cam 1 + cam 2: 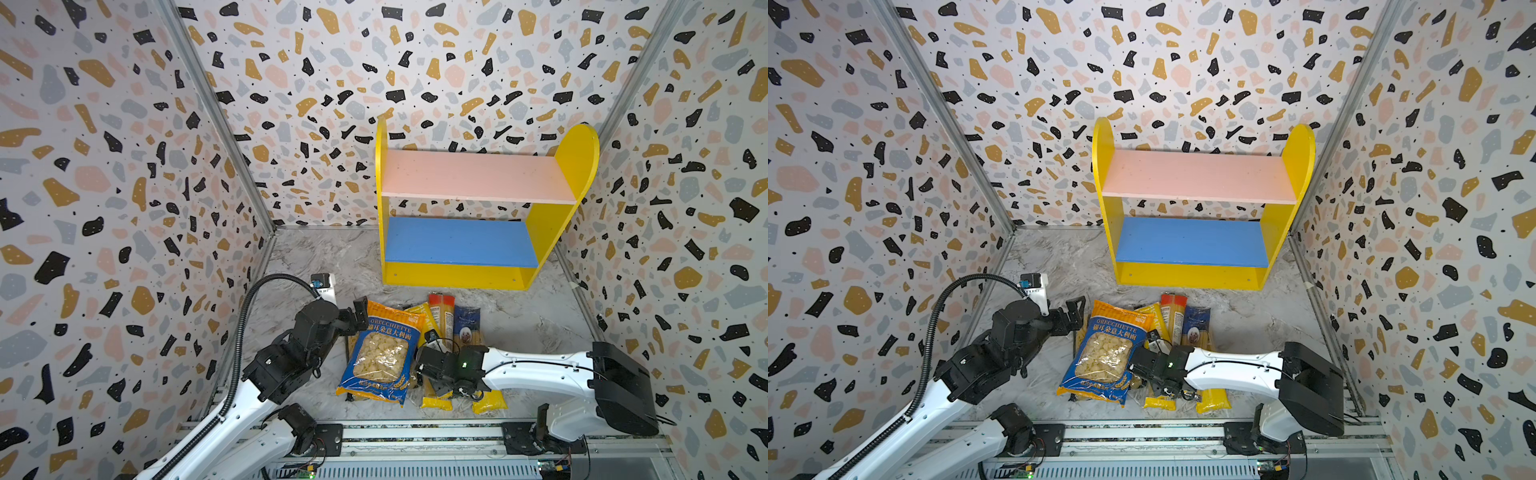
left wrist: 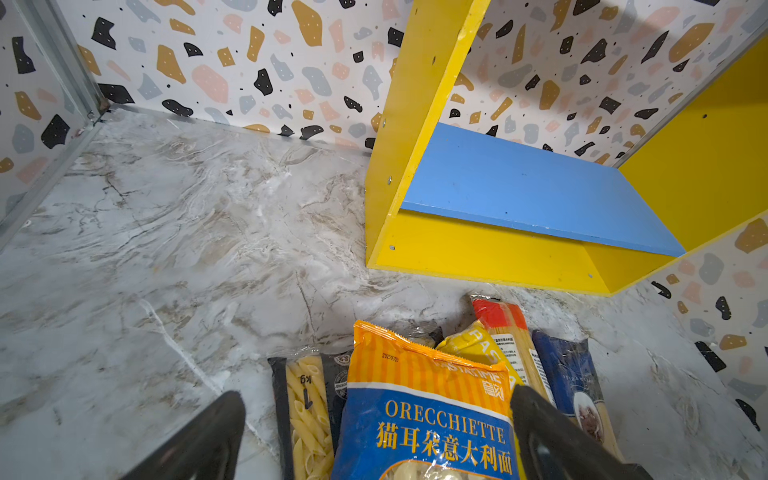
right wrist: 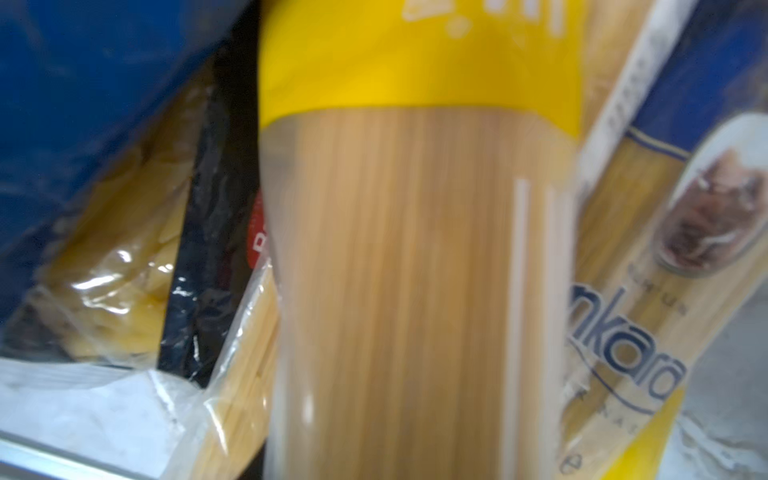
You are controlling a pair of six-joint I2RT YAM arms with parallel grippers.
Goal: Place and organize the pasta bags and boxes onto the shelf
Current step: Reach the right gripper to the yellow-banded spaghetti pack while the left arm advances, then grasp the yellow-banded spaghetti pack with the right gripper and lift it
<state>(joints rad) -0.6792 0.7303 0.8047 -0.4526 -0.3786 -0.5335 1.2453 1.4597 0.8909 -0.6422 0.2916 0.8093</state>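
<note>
Black fingers [image 2: 536,419] of the left claw [image 2: 376,397] stand spread wide over the top end of the orecchiette bag [image 2: 415,415], gripping nothing. The right claw [image 1: 430,368] is down in the pile just right of that bag, close over a yellow spaghetti pack [image 3: 415,270]; whether it pinches the pack I cannot tell. A red-topped pack [image 1: 440,305], a dark blue pack [image 1: 466,322] and a penne bag [image 2: 305,407] lie alongside. All rest on the marble table [image 1: 316,257], in front of the shelf [image 1: 579,162].
</note>
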